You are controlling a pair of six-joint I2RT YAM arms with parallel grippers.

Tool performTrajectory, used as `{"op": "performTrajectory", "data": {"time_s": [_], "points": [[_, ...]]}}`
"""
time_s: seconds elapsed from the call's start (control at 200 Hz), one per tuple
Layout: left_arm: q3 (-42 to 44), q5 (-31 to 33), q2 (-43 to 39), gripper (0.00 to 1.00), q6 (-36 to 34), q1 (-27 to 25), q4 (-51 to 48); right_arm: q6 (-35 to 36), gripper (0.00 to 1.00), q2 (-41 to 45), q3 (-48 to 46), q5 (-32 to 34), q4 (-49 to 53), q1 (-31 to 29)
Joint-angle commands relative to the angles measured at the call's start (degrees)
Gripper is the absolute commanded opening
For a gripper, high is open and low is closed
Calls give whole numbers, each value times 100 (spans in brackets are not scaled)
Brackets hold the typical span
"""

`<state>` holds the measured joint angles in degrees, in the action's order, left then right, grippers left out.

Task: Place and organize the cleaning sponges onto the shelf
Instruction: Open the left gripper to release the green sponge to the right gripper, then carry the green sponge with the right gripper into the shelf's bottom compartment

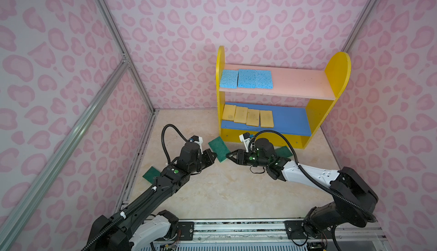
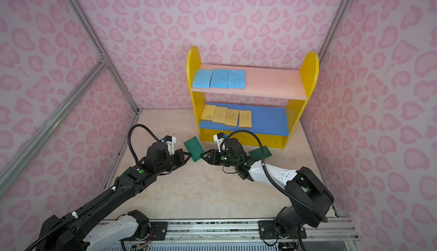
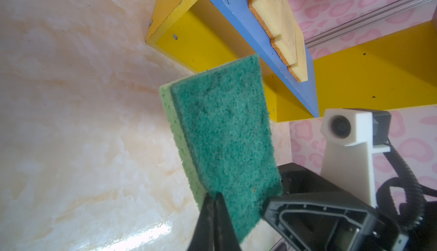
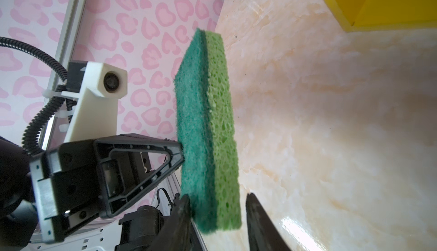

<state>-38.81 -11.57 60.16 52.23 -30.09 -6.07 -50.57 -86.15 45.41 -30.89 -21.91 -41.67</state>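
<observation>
Plainly, the left jaws are pinched tight on one corner of the green sponge (image 3: 224, 131), held on edge over the tabletop (image 1: 224, 190) at the middle of both top views, just in front of the shelf (image 1: 337, 72). The right jaws straddle the next corner at the same end, apart, with a gap showing on the pale spongy side. We judge this a hand-over: the right jaws should close squarely on both faces before the left ones let go, then slide it in flat onto the yellow base (image 1: 230, 136), since the blue sponges (image 1: 246, 79) sit on the pink board and the yellow sponges (image 1: 247, 117) on the blue one. We cannot see inside that low bay. A spare green pad (image 1: 149, 174) at lower left and a further green pad (image 1: 285, 152) right of centre are half covered by the arms.
</observation>
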Motion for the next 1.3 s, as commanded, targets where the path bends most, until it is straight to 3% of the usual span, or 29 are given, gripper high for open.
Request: {"op": "performTrajectory", "data": {"time_s": [0.0, 0.34, 0.82, 0.85, 0.9, 0.93, 0.985, 1.06, 1.295], "points": [[-31, -48, 4, 3, -71, -6, 158, 18, 45, -23, 26, 5, -122, 43], [-8, -25, 61, 4, -204, -23, 111, 296, 41, 54, 76, 104, 296, 88], [-23, 66, 119, 4, -274, -41, 72, 250, 10, 1, 16, 125, 197, 78], [-27, 116, 102, 10, -283, -49, 31, 234, 9, 8, -8, 144, 175, 80], [-28, 236, 81, 29, -353, -58, -30, 184, 6, 36, -91, 204, 97, 88], [-26, 329, 60, 35, -390, -66, -108, 113, 4, 60, -177, 266, -9, 91], [9, 458, 20, 57, -428, -68, -179, -64, 2, 102, -392, 363, -312, 106], [79, 579, -22, 100, -420, -68, -245, -391, 0, 109, -727, 530, -823, 117], [276, 838, -116, 98, -382, -68, -438, -1110, 0, 55, -1531, 1193, -2051, 250]]}}
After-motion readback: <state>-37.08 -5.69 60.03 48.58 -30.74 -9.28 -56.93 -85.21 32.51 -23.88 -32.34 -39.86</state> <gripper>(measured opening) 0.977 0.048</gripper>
